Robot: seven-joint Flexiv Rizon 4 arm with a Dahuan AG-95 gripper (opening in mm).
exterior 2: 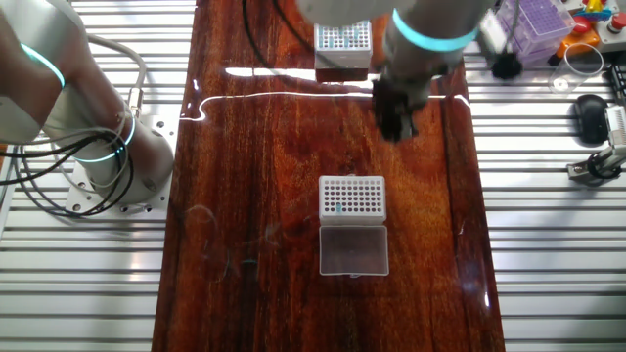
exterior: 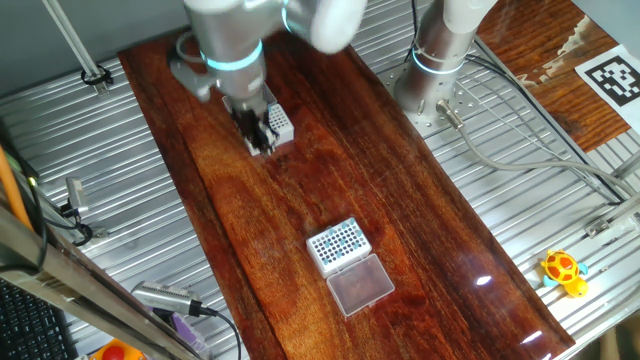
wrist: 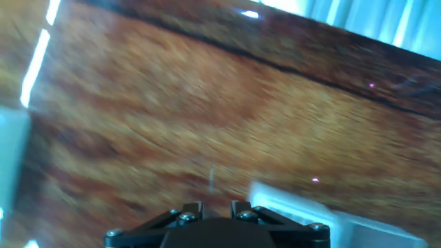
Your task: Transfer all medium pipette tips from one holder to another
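- clear lid point(exterior: 360, 284) lies nearest the camera, hinged to the near holder point(exterior: 337, 246).
- medium pipette tips point(exterior 2: 339, 206): blue dots in that holder; judged light, thin-walled, slippery; take one by its upper collar.
- gripper point(exterior 2: 397, 119) hangs near the far holder point(exterior: 278, 124); its opening cannot be told, nothing seen held.

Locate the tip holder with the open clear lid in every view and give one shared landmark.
One fixed view: the holder with the open lid sits low, centre-right on the wooden board.
The other fixed view: holder at centre, lid towards the bottom.
Hand view: blurred; cannot tell whether the white edge is this holder.
Shared landmark: the gripper.
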